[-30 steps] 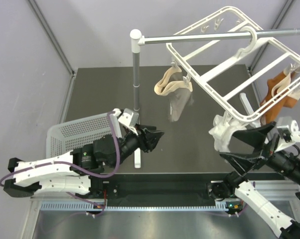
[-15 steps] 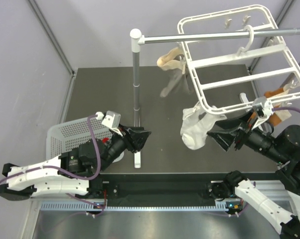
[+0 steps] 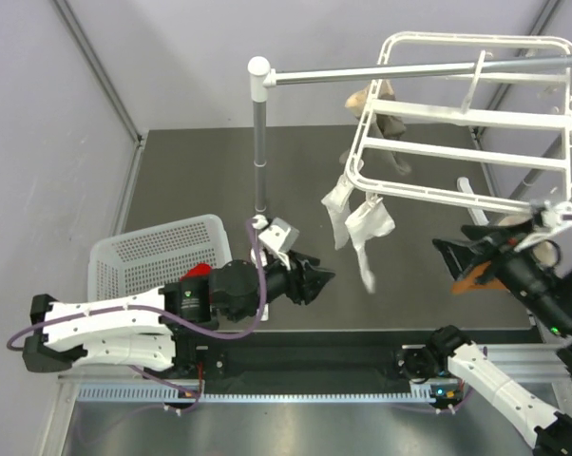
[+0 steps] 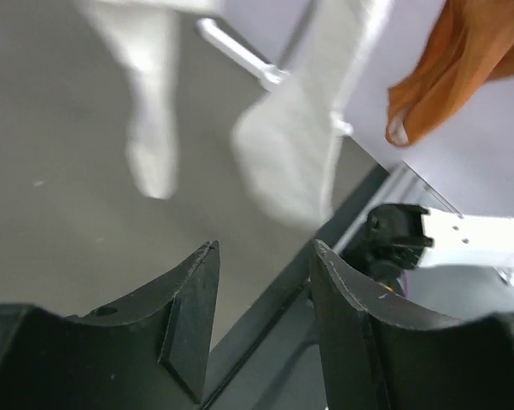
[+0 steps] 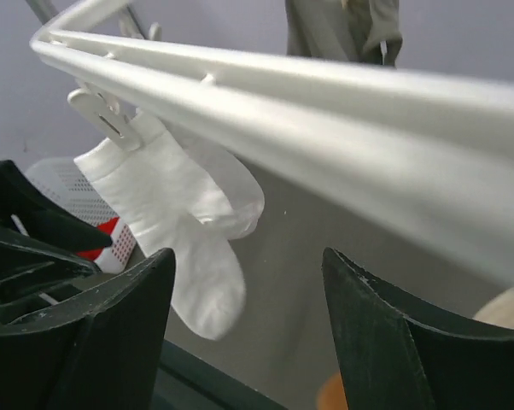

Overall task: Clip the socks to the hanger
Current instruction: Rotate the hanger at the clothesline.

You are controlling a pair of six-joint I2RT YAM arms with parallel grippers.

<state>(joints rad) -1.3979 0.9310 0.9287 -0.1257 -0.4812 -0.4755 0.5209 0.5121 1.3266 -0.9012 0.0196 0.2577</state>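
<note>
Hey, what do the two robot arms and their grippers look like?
The left arm and right arm are white shells joined by black motor sections. The left gripper and right gripper are black, each with two broad, tapering fingers. A purple cable loops along the left arm.

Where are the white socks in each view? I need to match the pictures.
Top external: white socks hang from the hanger's near rail, centre right.
Left wrist: blurred, upper middle.
Right wrist: left of centre, pegged under the rail.
Shared landmark: orange sock, right of the pair in the top view and at the upper right in the left wrist view.
</note>
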